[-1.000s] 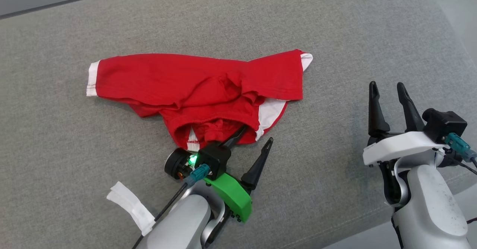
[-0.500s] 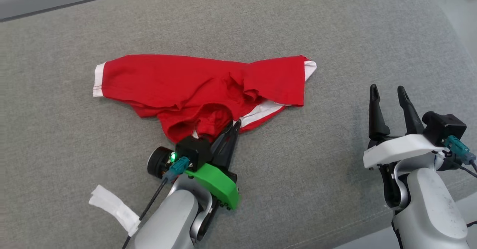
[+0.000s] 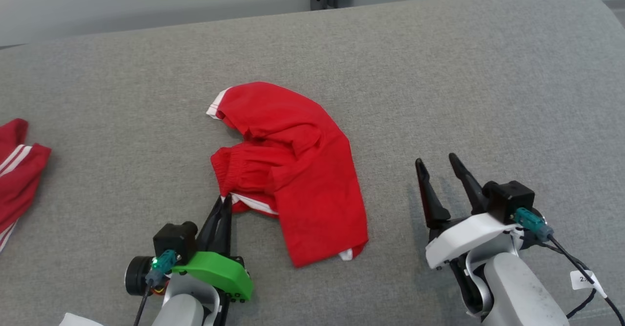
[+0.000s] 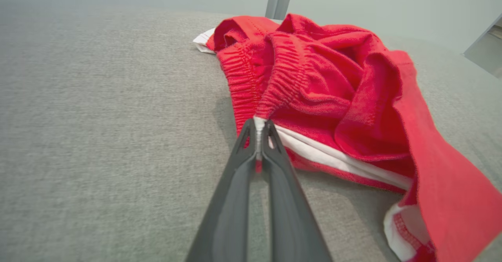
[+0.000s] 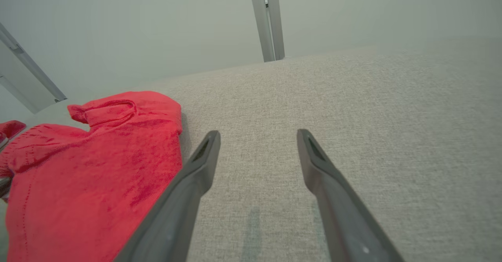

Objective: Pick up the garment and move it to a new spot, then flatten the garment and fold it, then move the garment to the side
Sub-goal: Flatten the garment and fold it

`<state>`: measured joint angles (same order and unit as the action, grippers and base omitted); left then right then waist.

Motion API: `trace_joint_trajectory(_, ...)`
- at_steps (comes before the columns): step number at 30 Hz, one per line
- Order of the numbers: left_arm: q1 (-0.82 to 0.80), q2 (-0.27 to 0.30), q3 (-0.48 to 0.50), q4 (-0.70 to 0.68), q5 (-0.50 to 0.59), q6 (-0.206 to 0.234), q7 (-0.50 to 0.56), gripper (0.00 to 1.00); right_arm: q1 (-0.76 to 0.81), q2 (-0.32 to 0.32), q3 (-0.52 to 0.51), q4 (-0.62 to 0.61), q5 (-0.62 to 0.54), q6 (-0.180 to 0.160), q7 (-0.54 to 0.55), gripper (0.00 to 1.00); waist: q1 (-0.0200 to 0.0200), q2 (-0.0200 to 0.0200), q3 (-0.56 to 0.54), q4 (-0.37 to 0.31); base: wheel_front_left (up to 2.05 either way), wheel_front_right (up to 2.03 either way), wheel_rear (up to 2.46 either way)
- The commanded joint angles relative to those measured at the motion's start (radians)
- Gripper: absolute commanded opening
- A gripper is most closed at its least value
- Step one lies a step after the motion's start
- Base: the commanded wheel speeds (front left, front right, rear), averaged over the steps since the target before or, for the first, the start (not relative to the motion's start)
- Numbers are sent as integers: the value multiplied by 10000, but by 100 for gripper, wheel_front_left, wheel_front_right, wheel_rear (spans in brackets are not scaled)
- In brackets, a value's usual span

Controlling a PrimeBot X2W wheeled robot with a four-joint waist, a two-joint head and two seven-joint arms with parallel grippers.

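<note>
A grey woven upholstered surface (image 3: 439, 72) is seen in the head view, its far edge running across at 12 o'clock and rounding off toward 2 o'clock. A pair of red shorts (image 3: 302, 179) is laid crumpled on it near the middle. A white-edged hem is turned toward 11 o'clock, the gathered elastic waistband toward 9 o'clock, and a white-trimmed corner toward 5 o'clock. A second red garment with white stripes (image 3: 19, 170) is found at 9 o'clock, cut off by the frame edge and well apart from the shorts.
</note>
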<state>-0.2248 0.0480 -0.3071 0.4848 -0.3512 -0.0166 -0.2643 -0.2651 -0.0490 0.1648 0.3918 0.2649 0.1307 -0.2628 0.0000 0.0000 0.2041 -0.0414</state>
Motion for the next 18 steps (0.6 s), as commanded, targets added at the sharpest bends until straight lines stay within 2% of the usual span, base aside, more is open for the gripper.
trace_joint_trajectory(1, 169, 45, 222, -3, 263, 12, -3, 0, 199, -34, 193, 36, 134, 1, -30, 100, 0, 0, -677, 738, 0, 0, 0)
trace_joint_trajectory(4, 279, 41, 753, 48, 498, -34, -3, 0, 215, -36, 762, 58, 211, 1, -30, 100, 0, 0, -749, 862, 0, 0, 0)
trace_joint_trajectory(5, 292, 39, 838, 47, 545, -53, -3, 28, 207, -33, 931, 79, 219, 1, -30, 100, 0, 0, -760, 889, 0, 0, 0)
trace_joint_trajectory(7, 335, 37, 961, 49, 542, -63, -2, 100, 168, -33, 1414, 90, 264, 1, -30, 100, 0, 0, -781, 968, 0, 0, 0)
trace_joint_trajectory(15, 732, 39, 554, -27, 186, 86, -2, 100, -476, -33, 3715, 307, 392, 1, -30, 100, 0, 0, -999, 1594, 0, 0, 0)
trace_joint_trajectory(18, 866, 39, 344, 26, 148, 60, -3, 100, -940, -39, 4269, 645, 481, 1, -30, 100, 0, 0, -1068, 1965, 0, 0, 0)
